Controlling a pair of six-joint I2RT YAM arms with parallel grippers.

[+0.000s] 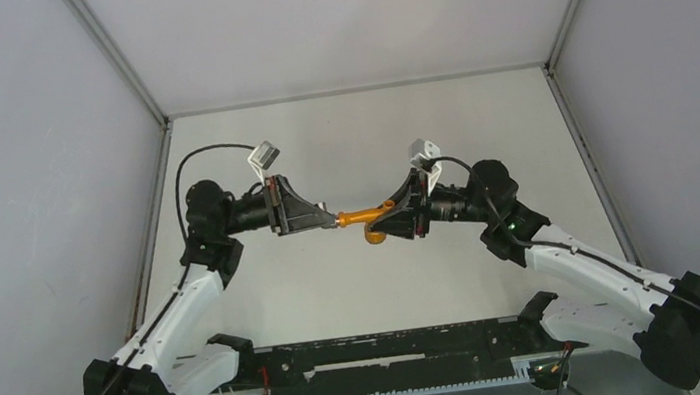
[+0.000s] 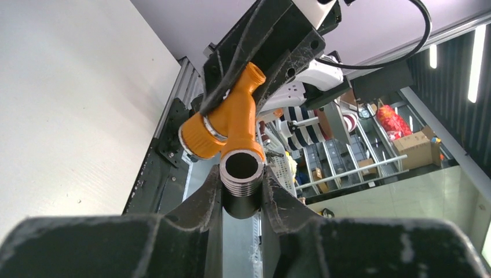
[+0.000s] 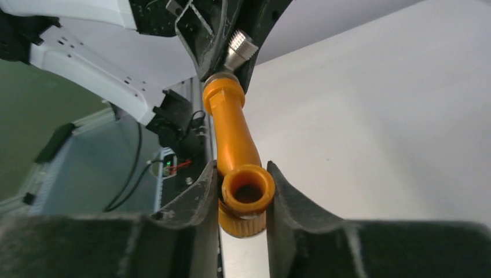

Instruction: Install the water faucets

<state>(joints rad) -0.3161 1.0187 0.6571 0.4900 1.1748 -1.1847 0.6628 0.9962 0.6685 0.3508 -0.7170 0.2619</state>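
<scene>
Water faucets here amount to one orange tap body point(image 1: 361, 217) with a grey metal fitting point(image 2: 241, 186) at its end. The piece hangs in the air over the middle of the table point(image 1: 319, 141), bridging the two arms. The left gripper point(image 1: 333, 220) is closed on the fitting, its dark fingers point(image 2: 202, 202) pressed against either side of the threaded tube. The right gripper point(image 1: 391, 211) is clamped on the opposite orange end, whose round open mouth sits between its fingers (the left wrist view shows them straddling the narrow branch). From above, the fitting is partly hidden inside the left gripper and both ends of the tap are partly covered, so mainly the middle stretch and a stubby side branch show. That branch carries a ribbed orange cap with a silvery ring point(image 2: 200, 136). The body looks smooth and tubular, and the fitting is ridged with fine thread. Both sets of fingers are scuffed matte black. A black rail point(image 1: 376, 356) runs along the near edge between the arm bases. Black cables point(image 1: 210, 154) loop off the wrists, and pale walls point(image 1: 24, 197) close in the matte white table.
</scene>
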